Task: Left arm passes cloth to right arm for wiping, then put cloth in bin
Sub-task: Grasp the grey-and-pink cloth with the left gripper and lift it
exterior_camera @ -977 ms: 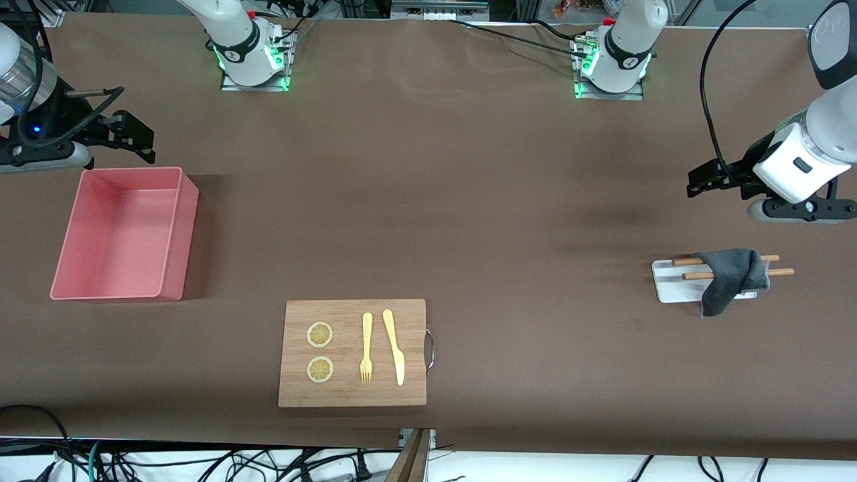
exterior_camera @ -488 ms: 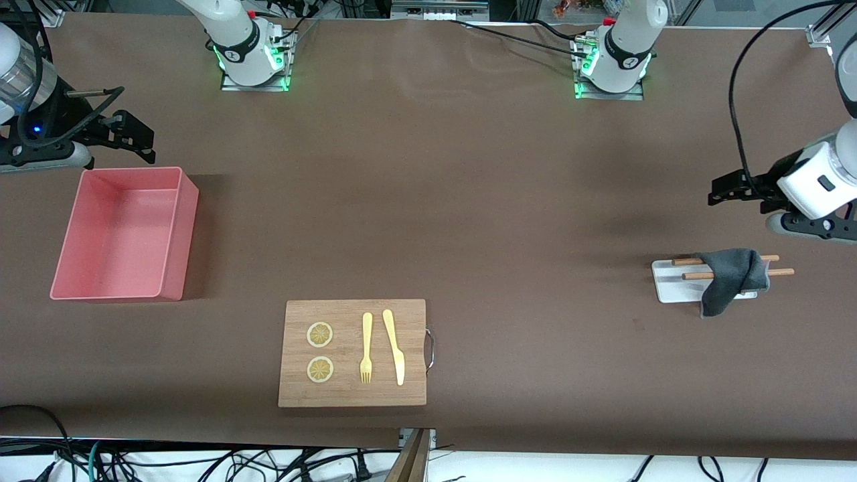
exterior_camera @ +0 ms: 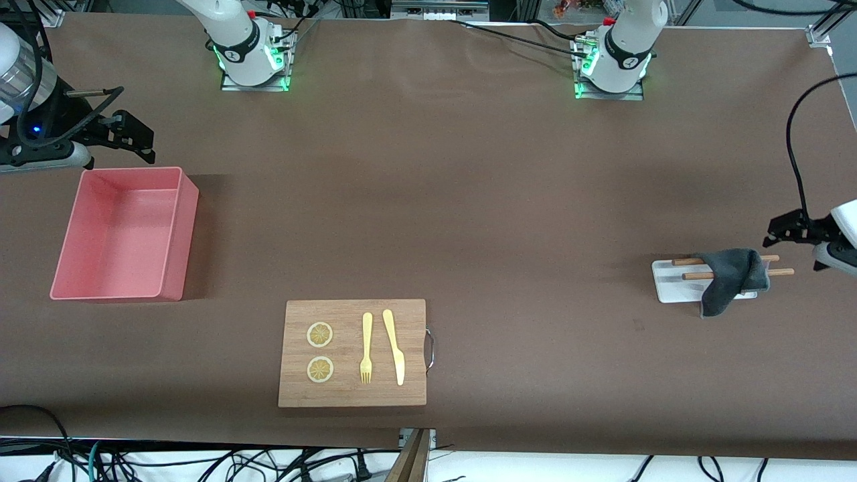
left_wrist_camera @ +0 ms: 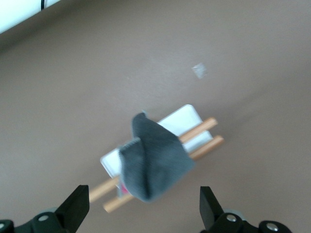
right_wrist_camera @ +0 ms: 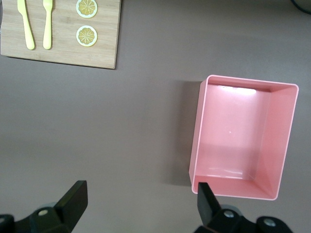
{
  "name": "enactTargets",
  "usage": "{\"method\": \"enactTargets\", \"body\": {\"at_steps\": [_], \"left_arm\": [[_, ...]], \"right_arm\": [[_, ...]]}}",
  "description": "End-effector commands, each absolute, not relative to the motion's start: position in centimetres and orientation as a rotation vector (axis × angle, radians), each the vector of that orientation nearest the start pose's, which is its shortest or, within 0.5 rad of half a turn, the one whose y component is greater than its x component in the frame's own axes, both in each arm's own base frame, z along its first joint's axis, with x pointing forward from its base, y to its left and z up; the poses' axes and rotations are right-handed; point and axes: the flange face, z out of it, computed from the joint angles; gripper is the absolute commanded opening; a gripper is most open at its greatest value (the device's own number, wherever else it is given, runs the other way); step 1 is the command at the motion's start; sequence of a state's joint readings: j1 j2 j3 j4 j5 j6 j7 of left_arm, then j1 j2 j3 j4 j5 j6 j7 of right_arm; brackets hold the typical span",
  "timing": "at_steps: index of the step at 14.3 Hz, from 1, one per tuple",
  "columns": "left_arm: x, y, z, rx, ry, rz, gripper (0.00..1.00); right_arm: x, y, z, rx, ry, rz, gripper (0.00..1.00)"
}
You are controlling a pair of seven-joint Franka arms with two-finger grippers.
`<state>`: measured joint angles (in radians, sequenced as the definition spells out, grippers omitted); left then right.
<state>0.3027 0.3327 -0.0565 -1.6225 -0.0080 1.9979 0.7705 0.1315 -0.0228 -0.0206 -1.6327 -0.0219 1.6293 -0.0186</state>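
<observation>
Hanging open over the table, left gripper (exterior_camera: 797, 231) fingers near cloth (exterior_camera: 731, 278).

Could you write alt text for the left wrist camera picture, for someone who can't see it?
A dark grey cloth drapes over two wooden rods on a small white tray, on a brown table. The open left gripper hangs above it.
</observation>
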Motion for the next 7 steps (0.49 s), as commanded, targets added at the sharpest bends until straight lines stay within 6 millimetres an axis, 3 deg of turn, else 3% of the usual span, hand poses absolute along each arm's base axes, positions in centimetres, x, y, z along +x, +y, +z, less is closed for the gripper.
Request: {"method": "enactTargets", "body": {"at_steps": [1, 4, 5, 7], "left_arm": [[66.0, 17.2, 39.4, -2.971, 0.968, -0.075, 1.0], [67.2, 18.5, 35.3, -2.898, 1.1, -0.134, 1.0], [67.0, 19.2, 34.5, -2.906, 1.095, -0.127, 1.0], [67.0, 18.6, 33.7, -2.917, 1.111, -0.106, 0.98]], "right_arm": [[55.1, 5.9, 61.8, -3.137, -0.188, -0.044, 1.0], [55.1, 6.0, 61.9, -3.137, -0.193, -0.046, 1.0], [55.1, 6.1, 61.9, -3.137, -0.193, -0.046, 1.0], [55.1, 6.1, 61.8, -3.138, -0.203, -0.044, 1.0]]}}
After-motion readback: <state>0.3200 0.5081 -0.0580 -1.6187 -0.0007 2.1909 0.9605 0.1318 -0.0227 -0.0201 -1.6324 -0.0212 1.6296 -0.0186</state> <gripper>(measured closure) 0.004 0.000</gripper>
